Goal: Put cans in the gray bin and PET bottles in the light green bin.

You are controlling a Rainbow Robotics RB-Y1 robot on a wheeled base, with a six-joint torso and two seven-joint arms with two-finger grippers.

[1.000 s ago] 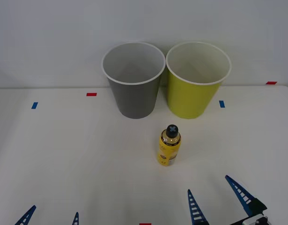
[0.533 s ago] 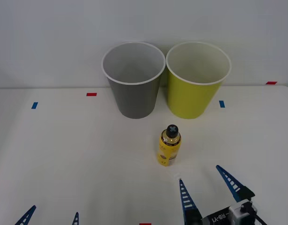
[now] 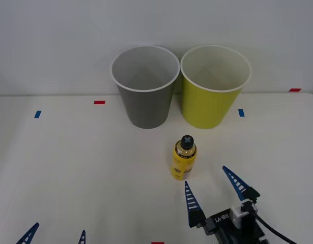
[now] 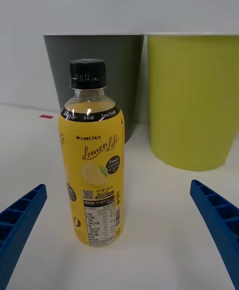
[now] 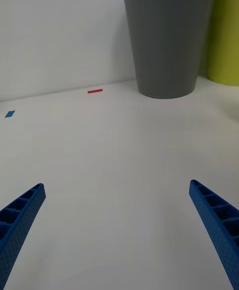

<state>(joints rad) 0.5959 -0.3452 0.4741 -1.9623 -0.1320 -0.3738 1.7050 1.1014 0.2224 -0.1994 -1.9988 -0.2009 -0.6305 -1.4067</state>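
Now right pincer (image 3: pixel 213 186) wide open, empty, near upright yellow bottle (image 3: pixel 183 157).

One yellow bottle (image 3: pixel 184 161) upright on the counter (image 3: pixel 69 168), two round bins behind it.

Small, with clear shoulder, black screw cap, yellow label with dark "Lemon Lite" print and a lemon picture; standing upright near the counter's middle, well short of both bins, cap on. Behind, at the counter's far edge against the wall: gray bin (image 3: pixel 145 101) and yellow-green bin (image 3: pixel 209 104), both tapered, white-rimmed, pale inside, upright with mouths open, side by side with rims nearly touching, gray on the left, yellow-green on the right. Bottle apart from both, in front of the gap between them.
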